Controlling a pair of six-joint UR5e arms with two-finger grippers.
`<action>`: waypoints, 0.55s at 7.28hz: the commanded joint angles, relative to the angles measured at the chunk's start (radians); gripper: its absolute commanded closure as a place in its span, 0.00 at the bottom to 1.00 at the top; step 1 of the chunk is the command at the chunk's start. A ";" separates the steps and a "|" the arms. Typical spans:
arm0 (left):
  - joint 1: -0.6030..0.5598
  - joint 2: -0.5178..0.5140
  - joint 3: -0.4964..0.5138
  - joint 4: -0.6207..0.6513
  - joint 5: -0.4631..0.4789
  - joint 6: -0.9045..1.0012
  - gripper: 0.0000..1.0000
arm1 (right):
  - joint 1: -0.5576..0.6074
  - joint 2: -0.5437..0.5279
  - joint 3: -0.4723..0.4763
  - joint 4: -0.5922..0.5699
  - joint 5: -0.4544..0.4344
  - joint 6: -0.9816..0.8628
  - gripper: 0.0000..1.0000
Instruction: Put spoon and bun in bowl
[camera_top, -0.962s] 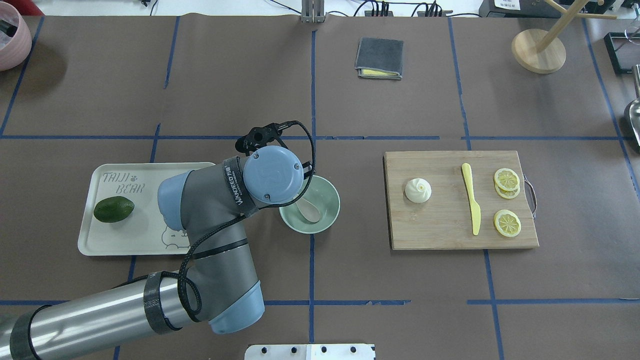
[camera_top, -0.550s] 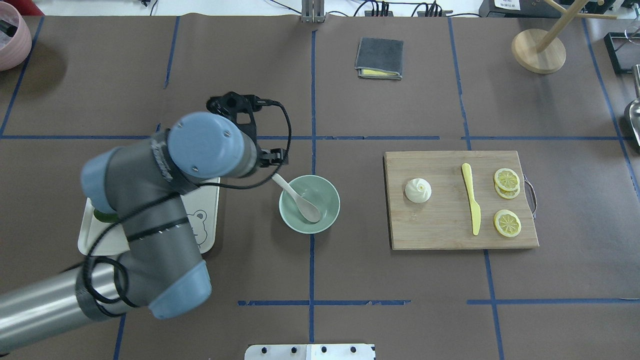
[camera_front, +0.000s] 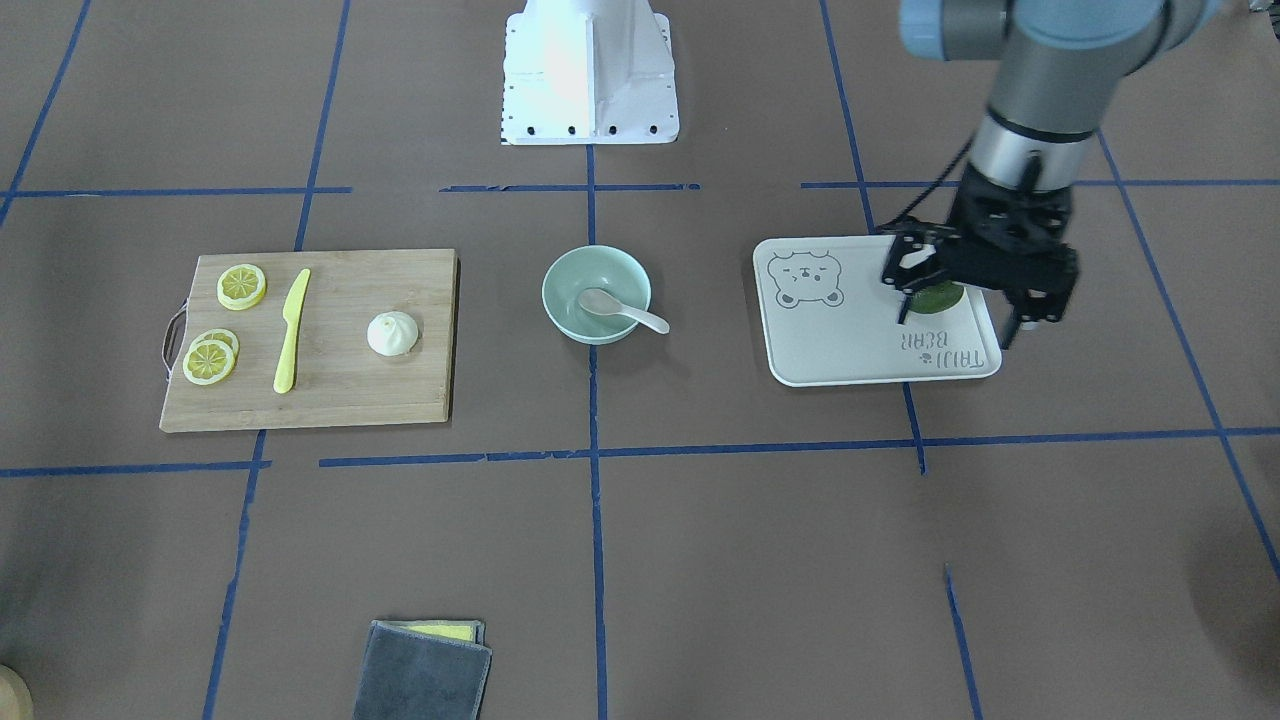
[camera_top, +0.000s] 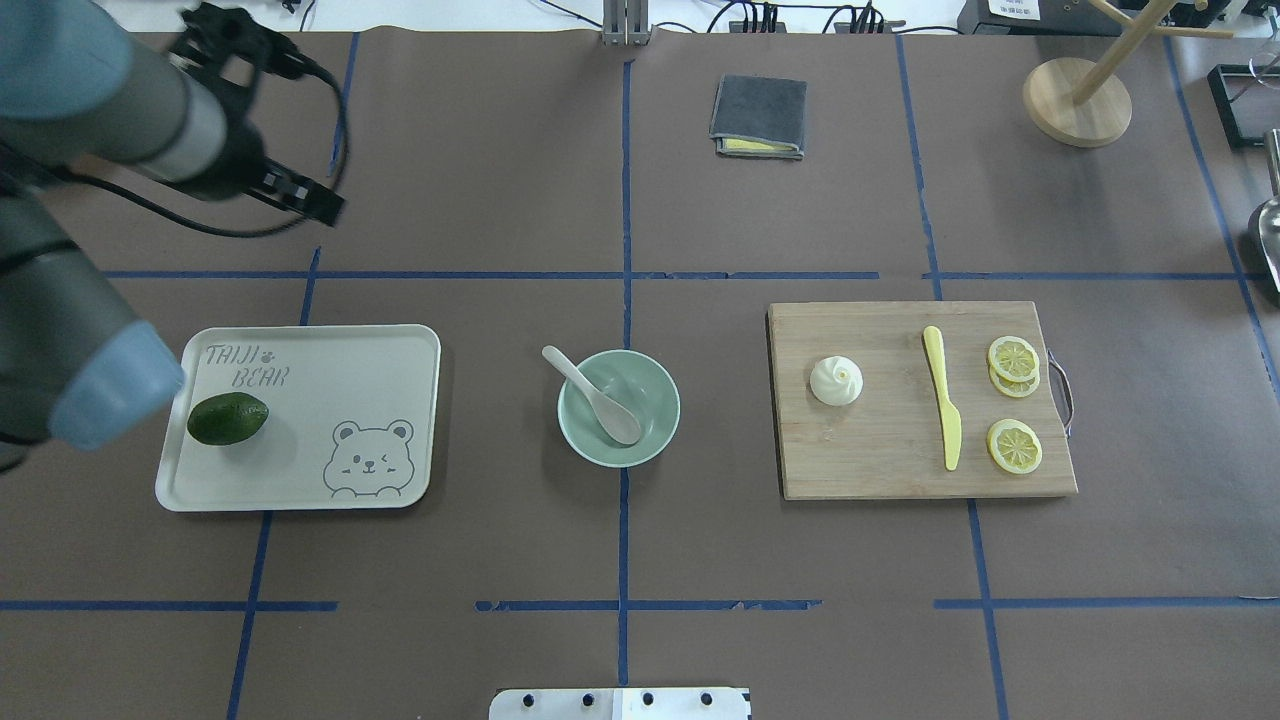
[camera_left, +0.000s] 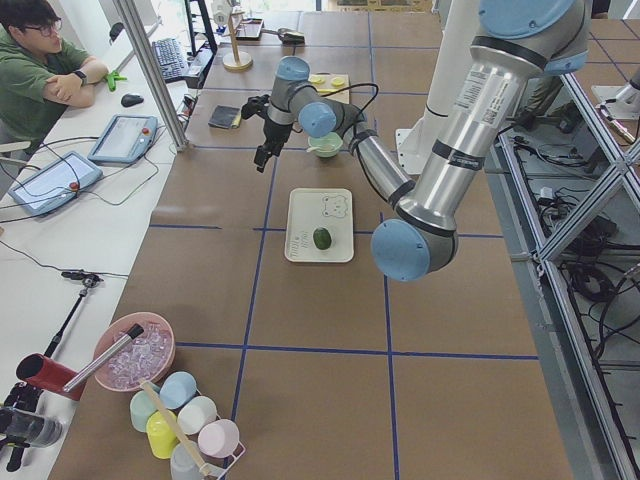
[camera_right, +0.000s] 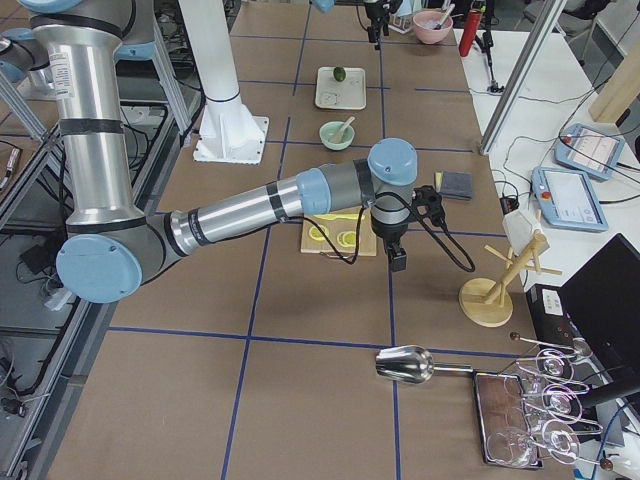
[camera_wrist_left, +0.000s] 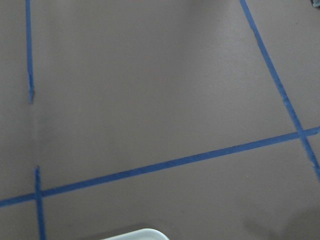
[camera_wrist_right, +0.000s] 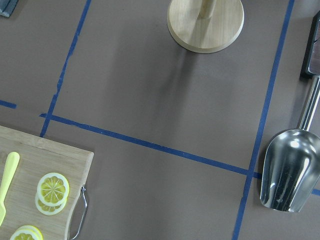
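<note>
Item one, the spoon (camera_top: 595, 395): we are recording it as already lying in the bowl (camera_top: 655, 385), scoop down near the bottom. Its long axis is running diagonally, with the handle pointing away from the robot and to its left, overhanging the rim. Item two, the bun (camera_top: 836, 381): it is sitting pleats-up on the cutting board (camera_top: 880, 460), well apart from the bowl and clear of the yellow knife (camera_top: 942, 395). Left gripper (camera_front: 957, 322): it is hanging beyond the bear tray's far edge with its fingers apart and nothing between them. Right gripper (camera_right: 400, 255): it is empty, but it is showing only in a side view, so we cannot tell whether it is open or closed. Step in hand, as we are judging it: fetching the bun. We are advising a gentle top-down pinch across its round body. Then we are advising a release into the bowl's free half, off the spoon handle, so that nothing is tipping out.
</note>
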 joint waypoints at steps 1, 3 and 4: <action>-0.349 0.107 0.135 0.005 -0.202 0.483 0.00 | -0.069 0.011 0.042 0.001 -0.005 0.003 0.00; -0.495 0.186 0.259 0.025 -0.213 0.624 0.00 | -0.152 0.013 0.100 0.001 -0.008 0.114 0.00; -0.537 0.234 0.271 0.046 -0.216 0.625 0.00 | -0.234 0.021 0.157 0.001 -0.040 0.268 0.00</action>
